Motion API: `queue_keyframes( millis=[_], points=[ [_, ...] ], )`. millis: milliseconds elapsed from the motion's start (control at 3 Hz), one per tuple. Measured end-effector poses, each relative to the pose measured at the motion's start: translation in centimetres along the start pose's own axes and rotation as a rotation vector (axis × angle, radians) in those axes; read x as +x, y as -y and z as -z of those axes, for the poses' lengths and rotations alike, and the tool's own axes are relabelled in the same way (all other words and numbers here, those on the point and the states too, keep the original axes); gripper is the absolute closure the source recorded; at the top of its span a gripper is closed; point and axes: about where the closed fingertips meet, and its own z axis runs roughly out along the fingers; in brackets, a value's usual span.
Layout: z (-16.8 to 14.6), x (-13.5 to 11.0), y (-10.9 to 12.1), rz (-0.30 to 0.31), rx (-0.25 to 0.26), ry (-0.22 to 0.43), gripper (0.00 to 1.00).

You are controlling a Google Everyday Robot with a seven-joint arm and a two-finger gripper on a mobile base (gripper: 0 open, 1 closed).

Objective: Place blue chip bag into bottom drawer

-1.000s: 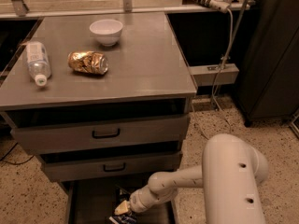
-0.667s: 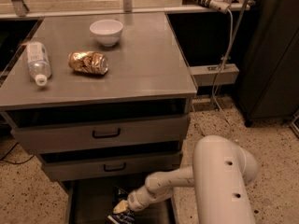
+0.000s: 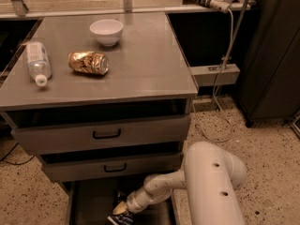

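The bottom drawer (image 3: 89,205) is pulled out under the cabinet, a dark shallow tray at the bottom of the camera view. The blue chip bag (image 3: 119,219) shows as a crinkled dark-blue and white corner at the frame's lower edge, inside the drawer. My gripper (image 3: 121,211) reaches down into the drawer at the end of the white arm (image 3: 164,186) and sits right at the bag's top. Most of the bag is cut off by the frame's edge.
On the grey cabinet top (image 3: 145,74) lie a crushed gold can (image 3: 88,62), a white bowl (image 3: 106,31) and a plastic bottle (image 3: 36,60) on its side. Two grey drawers with black handles (image 3: 106,134) sit above. Cables (image 3: 225,74) hang at right.
The arm's large white link has shifted left and forward, and the gripper with the bag has moved slightly lower in the drawer.
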Motion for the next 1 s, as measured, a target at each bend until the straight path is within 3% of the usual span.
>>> queue_keyframes(
  millis=[333,1000],
  points=[
    [-0.97,-0.06,0.83,-0.025,-0.016,0.001,1.0],
    [-0.98,-0.06,0.83,-0.025,-0.016,0.001,0.59]
  ],
)
